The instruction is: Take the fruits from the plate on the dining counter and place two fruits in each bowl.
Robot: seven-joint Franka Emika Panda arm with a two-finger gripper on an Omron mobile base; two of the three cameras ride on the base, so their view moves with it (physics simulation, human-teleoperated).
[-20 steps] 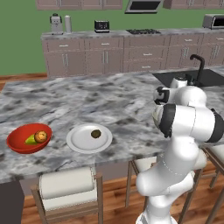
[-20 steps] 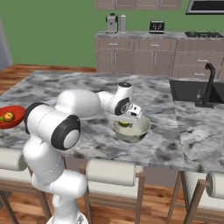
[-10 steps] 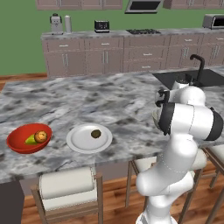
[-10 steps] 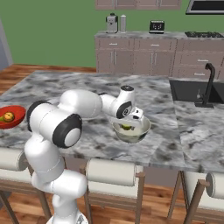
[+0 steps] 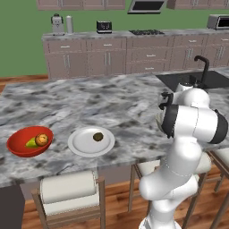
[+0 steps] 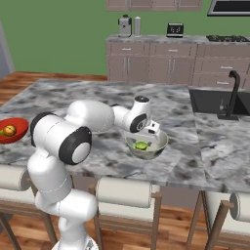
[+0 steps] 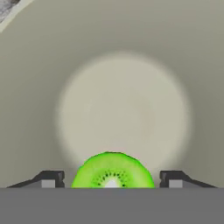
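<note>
My gripper [image 6: 148, 138] reaches down into the pale beige bowl [image 6: 159, 144] on the dining counter [image 6: 185, 163]. In the hand view my gripper [image 7: 111, 180] is open, with a green kiwi [image 7: 112, 171] lying on the bowl floor [image 7: 124, 113] between the fingertips [image 7: 51, 178], a small gap on each side. The kiwi [image 6: 141, 145] also shows inside the bowl in the right base view. On the white plate [image 5: 82, 145] lies a brown kiwi [image 5: 98, 136]. The red bowl [image 5: 20, 148] holds the orange [image 5: 42, 139] and the yellow-green pear [image 5: 31, 143].
A dark sink [image 6: 219, 102] with a black faucet [image 6: 233, 93] sits in the counter right of the beige bowl. Stools [image 6: 129, 195] line the near edge of the counter. Brown cabinets [image 5: 134, 56] with appliances stand along the back wall.
The fingers have spread apart and let go of the kiwi, which now rests in the beige bowl. The arm has stayed over that bowl.
</note>
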